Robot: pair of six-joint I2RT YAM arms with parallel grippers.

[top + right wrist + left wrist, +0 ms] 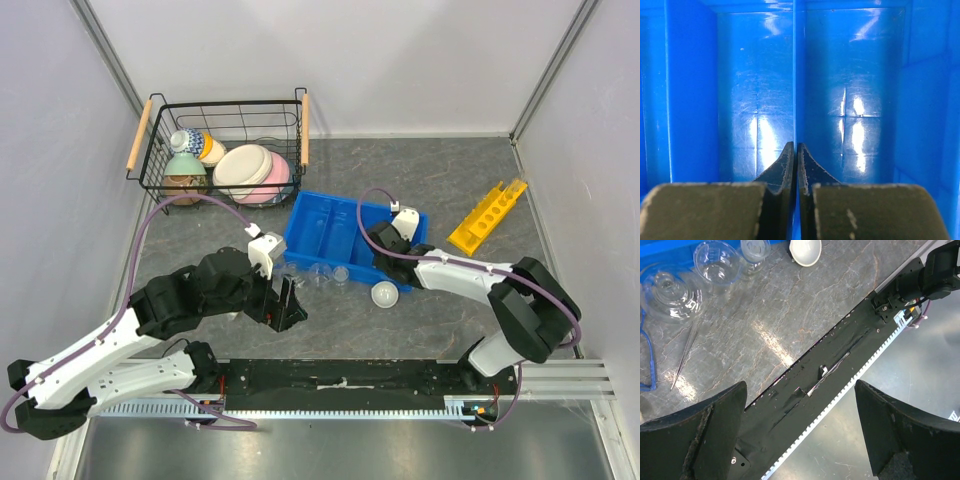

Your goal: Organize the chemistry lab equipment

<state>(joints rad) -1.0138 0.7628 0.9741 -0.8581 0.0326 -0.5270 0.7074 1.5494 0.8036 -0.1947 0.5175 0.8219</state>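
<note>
Several small clear glass vessels stand on the table just in front of the blue tray. A pair of metal tweezers lies beside them. The white domed dish sits at the tray's near right corner. A yellow rack lies at the far right. My left gripper hangs open and empty over the table, short of the glassware. My right gripper is inside the tray, its fingers pinched together on the tray's thin divider wall.
A black wire basket at the back left holds ceramic bowls and cups. The black base rail runs along the near edge. Grey walls close in both sides.
</note>
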